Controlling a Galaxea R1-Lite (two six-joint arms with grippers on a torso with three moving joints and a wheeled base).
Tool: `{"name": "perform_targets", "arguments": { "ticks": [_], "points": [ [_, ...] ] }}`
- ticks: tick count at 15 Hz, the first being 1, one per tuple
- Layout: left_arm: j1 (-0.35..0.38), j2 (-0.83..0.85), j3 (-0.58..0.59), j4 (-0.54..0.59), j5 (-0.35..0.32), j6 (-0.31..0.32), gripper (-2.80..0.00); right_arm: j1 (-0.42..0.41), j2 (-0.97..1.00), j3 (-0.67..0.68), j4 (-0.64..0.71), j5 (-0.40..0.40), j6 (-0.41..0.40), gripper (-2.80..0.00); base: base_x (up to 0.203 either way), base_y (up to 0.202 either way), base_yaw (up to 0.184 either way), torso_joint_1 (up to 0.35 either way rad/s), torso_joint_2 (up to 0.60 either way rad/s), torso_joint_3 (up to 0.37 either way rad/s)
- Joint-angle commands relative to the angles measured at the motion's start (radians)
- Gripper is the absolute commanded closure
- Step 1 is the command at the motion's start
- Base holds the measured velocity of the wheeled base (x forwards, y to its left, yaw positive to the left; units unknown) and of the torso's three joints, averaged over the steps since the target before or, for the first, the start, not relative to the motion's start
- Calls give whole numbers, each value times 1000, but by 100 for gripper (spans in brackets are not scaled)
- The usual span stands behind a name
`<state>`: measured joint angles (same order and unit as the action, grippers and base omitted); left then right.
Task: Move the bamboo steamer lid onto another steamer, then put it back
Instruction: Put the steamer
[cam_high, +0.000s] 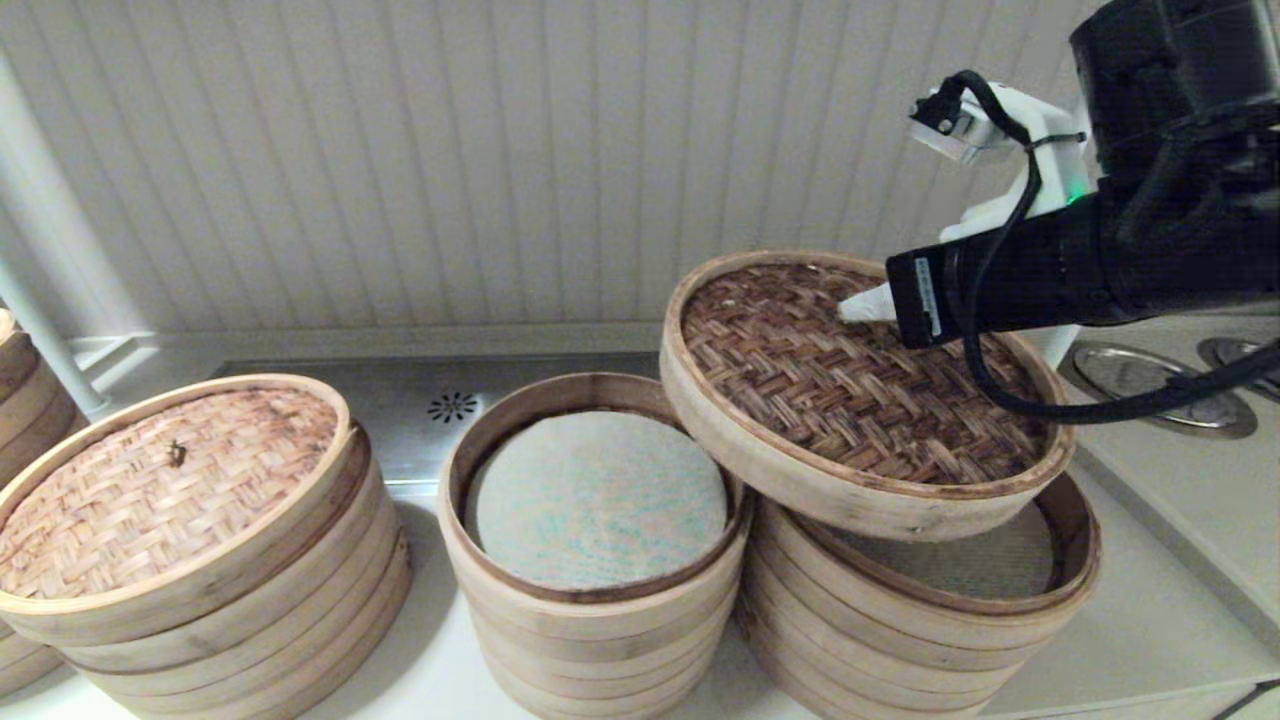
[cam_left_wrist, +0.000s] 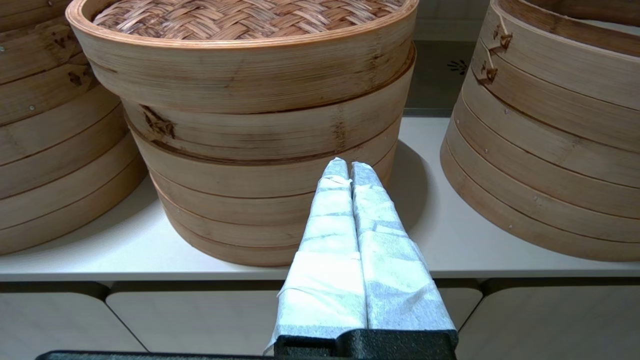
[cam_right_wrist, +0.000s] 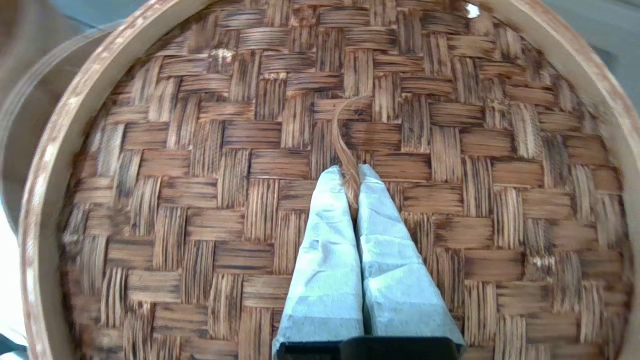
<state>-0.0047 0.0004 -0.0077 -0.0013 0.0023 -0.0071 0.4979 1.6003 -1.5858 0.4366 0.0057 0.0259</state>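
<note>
Bamboo steamer lid (cam_high: 850, 385) found raised and tilted above the wider steamer stack (cam_high: 920, 610) with grey mesh liner, its lower edge overhanging the rim of another steamer (cam_high: 595, 545). Lid held by its small woven handle loop (cam_right_wrist: 345, 145), pinched between the wrapped fingers of the right tool (cam_right_wrist: 352, 172), closed on that loop. Open liner of another steamer left uncovered. Pale-lidded stack (cam_high: 190, 530) noted well apart on the tabletop (cam_left_wrist: 125, 245). Left tool (cam_left_wrist: 344, 167) parked low at the tabletop's front, fingers pressed together, holding nothing.
</note>
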Motion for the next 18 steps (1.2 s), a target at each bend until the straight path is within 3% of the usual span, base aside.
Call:
{"name": "perform_targets", "arguments": {
  "ticks": [1,11,18],
  "points": [
    [0,0,0,0,1,-1,0,53,54,-54,2,0,26,0,0,0,0,0,0,0],
    [0,0,0,0,1,-1,0,211,249,-226,1,-30,36,0,0,0,0,0,0,0],
    [0,0,0,0,1,-1,0,228,347,-293,-9,-27,28,0,0,0,0,0,0,0]
  ]
}}
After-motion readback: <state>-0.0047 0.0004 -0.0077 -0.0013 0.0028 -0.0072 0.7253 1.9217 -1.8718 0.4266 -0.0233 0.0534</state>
